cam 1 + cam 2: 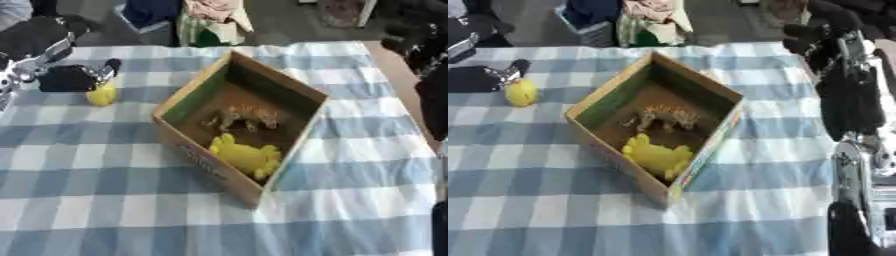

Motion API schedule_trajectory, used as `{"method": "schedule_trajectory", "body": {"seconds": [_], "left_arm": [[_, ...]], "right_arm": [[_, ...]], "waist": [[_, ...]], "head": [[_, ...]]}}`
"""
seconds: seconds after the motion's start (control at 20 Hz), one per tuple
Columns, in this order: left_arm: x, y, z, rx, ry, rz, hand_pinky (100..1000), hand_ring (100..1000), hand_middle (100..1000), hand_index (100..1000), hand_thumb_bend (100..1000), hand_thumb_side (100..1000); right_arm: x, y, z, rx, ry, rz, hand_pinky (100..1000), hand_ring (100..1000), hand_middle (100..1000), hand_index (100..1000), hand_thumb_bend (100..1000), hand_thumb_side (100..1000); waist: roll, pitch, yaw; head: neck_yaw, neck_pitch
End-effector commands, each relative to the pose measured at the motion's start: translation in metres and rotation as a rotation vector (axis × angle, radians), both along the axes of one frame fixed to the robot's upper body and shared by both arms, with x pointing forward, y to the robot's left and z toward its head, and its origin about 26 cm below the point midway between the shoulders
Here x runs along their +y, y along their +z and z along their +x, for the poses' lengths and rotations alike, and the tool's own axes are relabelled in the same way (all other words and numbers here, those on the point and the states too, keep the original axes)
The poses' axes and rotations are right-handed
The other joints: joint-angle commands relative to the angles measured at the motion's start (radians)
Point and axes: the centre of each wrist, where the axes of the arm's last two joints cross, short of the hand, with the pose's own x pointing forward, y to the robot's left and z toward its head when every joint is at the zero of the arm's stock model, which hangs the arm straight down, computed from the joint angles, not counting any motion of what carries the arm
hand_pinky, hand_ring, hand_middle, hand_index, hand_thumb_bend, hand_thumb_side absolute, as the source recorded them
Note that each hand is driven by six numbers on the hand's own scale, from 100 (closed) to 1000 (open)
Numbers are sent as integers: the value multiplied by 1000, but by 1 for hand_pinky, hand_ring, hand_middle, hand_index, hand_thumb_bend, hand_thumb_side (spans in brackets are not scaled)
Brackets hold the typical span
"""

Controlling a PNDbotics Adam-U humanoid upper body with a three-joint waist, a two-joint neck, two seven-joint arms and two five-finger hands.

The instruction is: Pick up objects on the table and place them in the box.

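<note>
We've got two things in the open brown cardboard box [241,125] already: a flat yellow soft toy [247,156] at the near end and a small orange-brown animal figure [249,116] mid-floor. The box sits askew on the counter, w/ its blue-and-white checked cloth [87,200].

One item is left outside, as far as we can see — a small round yellow object [101,95], well left of the box. So we judge the task approx. two-thirds done.

Our left hand [74,77] is right over that yellow object, black fingers well above its top; they haven't closed on it. The right arm hangs at the right edge of the right eye view — its hand is visible.
</note>
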Motion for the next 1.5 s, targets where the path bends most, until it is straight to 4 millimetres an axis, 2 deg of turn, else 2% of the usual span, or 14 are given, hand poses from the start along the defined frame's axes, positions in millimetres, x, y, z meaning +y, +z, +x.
{"method": "schedule_trajectory", "body": {"seconds": [0.05,0.2,0.75,1.25,1.5], "left_arm": [[20,8,2,-9,69,16,733,908,874,984,333,962],[29,3,7,33,93,8,739,911,879,994,374,1000],[55,-2,20,92,168,-36,745,916,890,1000,486,1000],[66,-6,25,34,244,-15,742,915,892,1000,452,1000],[69,-8,27,15,256,-21,724,900,865,980,376,1000]], "right_arm": [[-4,9,-2,-34,-14,-22,822,798,454,831,100,746],[-4,10,-1,-36,-15,-25,823,798,454,831,100,748],[-7,15,4,-48,-11,-45,827,801,448,832,100,770],[-9,17,8,-54,-5,-57,829,803,445,833,100,783],[-10,18,9,-53,-5,-61,831,805,444,835,100,795]], "waist": [[-2,-15,-1],[-4,-7,-4],[-6,37,-23],[-8,68,-34],[-9,78,-36]], "head": [[1,-13],[5,-20],[16,-57],[23,-84],[23,-91]]}}
